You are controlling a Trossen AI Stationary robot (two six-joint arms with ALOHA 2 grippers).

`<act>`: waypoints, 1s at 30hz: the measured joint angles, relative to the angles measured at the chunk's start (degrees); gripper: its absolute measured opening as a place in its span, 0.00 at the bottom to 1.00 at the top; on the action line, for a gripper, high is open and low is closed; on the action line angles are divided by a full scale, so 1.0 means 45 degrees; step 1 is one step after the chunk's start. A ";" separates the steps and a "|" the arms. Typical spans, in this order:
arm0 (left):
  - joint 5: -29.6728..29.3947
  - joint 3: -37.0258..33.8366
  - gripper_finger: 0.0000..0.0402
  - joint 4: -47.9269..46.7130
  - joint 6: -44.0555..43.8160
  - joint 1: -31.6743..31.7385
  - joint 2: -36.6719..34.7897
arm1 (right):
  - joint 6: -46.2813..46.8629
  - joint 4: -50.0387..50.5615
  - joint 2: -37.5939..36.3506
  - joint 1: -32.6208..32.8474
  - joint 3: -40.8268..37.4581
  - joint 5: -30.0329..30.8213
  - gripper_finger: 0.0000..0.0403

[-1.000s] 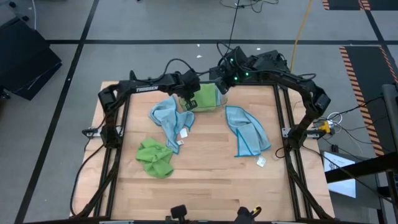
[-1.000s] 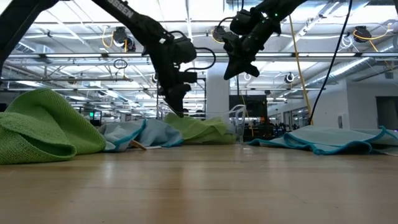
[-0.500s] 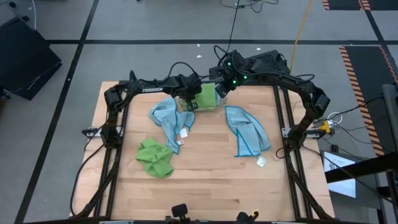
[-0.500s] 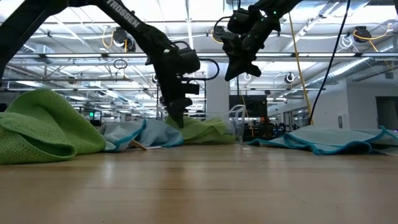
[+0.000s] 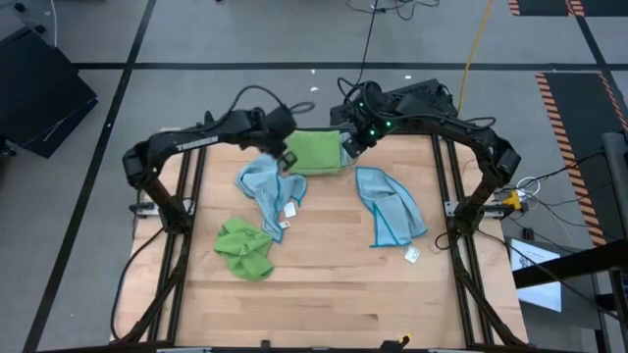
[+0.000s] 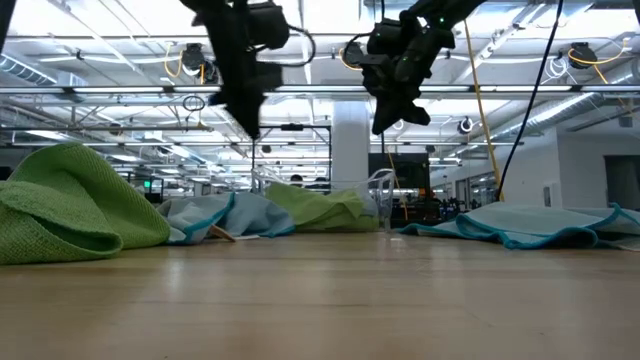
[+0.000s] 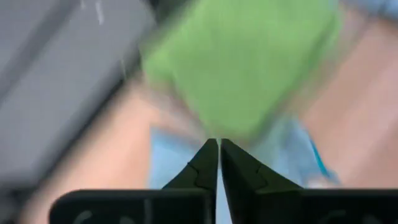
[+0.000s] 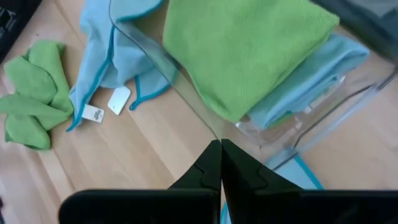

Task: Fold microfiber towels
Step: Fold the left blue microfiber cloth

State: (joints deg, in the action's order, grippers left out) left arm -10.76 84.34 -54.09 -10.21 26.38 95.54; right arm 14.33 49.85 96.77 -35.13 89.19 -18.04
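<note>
The pale wooden bench (image 5: 324, 284) is the working surface, and most of it lies bare, which reads as room kept for spreading each cloth flat. Three loose microfiber towels wait on it. A long light blue towel (image 5: 391, 218) lies at the right, half opened out with its white tag trailing toward the near edge. A second light blue towel (image 5: 267, 191) is bunched left of centre, tags showing. A lime green towel (image 5: 245, 249) sits crumpled near the left side, closest to the near edge. None of the three looks folded yet, so I judge them the work still to do.

At the far middle stands a clear plastic bin (image 8: 323, 118). Inside it a folded lime green towel (image 8: 242, 46) lies flat on top of a folded light blue towel (image 8: 311, 78), with a sliver of green seeming to show below that. This looks like the finished stack, kept square so it fits the bin.

The left gripper (image 5: 286, 157) hangs in the air just left of the bin, above the bunched blue cloth; its fingers are pressed almost together and hold nothing. The right gripper (image 5: 350, 147) hovers at the bin's right side, fingers closed, also empty. Both seem poised between placing a cloth and reaching for another.
</note>
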 joint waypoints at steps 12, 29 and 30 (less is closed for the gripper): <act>0.2069 -0.3703 0.44 -0.1583 -0.7140 -0.4018 -0.1511 | -0.0039 -0.0161 0.0000 0.0004 0.0000 -0.0034 0.00; 0.1921 -0.5932 0.60 0.2510 -1.3701 -0.7846 -0.1489 | -0.1778 0.0530 -0.1058 0.0081 0.0000 -0.0078 0.00; 0.1904 -0.5932 0.60 0.2469 -1.3852 -0.7960 -0.1481 | -0.1814 0.0624 -0.1234 0.0111 0.0000 -0.0078 0.00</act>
State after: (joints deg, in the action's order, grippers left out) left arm -2.20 57.65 -42.98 -72.54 -9.44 88.87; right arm 6.16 52.66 91.22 -34.63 89.19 -18.39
